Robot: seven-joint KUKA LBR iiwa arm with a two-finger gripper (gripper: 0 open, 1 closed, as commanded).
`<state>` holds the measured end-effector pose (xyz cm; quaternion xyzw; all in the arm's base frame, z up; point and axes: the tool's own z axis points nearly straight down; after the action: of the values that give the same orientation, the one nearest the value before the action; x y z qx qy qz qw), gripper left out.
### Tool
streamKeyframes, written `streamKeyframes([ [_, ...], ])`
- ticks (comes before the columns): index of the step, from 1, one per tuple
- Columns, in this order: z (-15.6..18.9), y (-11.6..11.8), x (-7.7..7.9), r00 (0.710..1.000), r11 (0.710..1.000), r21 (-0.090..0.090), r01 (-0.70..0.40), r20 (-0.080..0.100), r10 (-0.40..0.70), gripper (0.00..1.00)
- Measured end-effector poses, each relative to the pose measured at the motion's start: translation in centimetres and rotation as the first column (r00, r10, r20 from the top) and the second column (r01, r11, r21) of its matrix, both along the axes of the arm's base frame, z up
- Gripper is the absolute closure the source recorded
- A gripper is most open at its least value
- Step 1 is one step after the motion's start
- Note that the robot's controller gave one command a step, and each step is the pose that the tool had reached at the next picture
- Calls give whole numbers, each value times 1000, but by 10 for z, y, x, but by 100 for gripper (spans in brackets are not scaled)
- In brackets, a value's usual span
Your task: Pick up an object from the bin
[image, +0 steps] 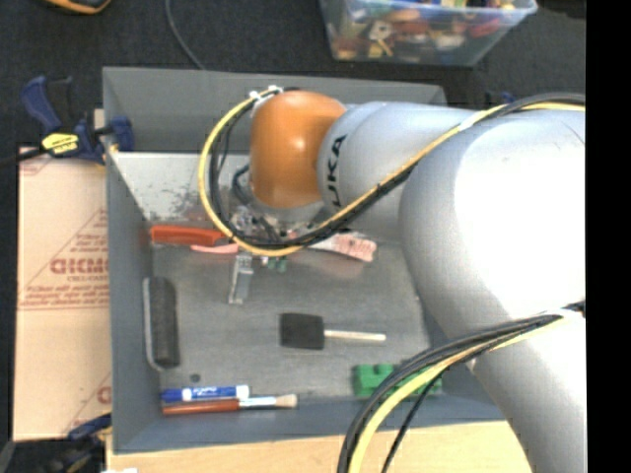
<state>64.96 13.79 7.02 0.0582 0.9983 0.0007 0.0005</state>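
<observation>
Hand low beside long orange-handled tool, left of frame centre, presumably aligning for pickup; its opening cannot be told.

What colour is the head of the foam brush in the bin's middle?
The brush head is black, shown best in the camera view.

Arm: black "UKA" readable, 1st letter hidden.

You'll see a black foam brush with a pale wooden handle, a dark grey oblong block well to its left, and a blue-and-white marker below both. A clear plastic tub of colourful oddments stands at the top of the view.
</observation>
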Motion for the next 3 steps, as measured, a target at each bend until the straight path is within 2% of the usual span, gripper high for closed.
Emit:
streamKeyframes([
  [1, 60, 5, 4, 1000, 1000, 7, -2, 16, 1, 0],
  [2, 30, -92, 6, 1000, 1000, -4, -4, -5, 4, 0],
  [3, 0, -115, -4, 995, 995, 12, 100, 16, -100, 0],
])
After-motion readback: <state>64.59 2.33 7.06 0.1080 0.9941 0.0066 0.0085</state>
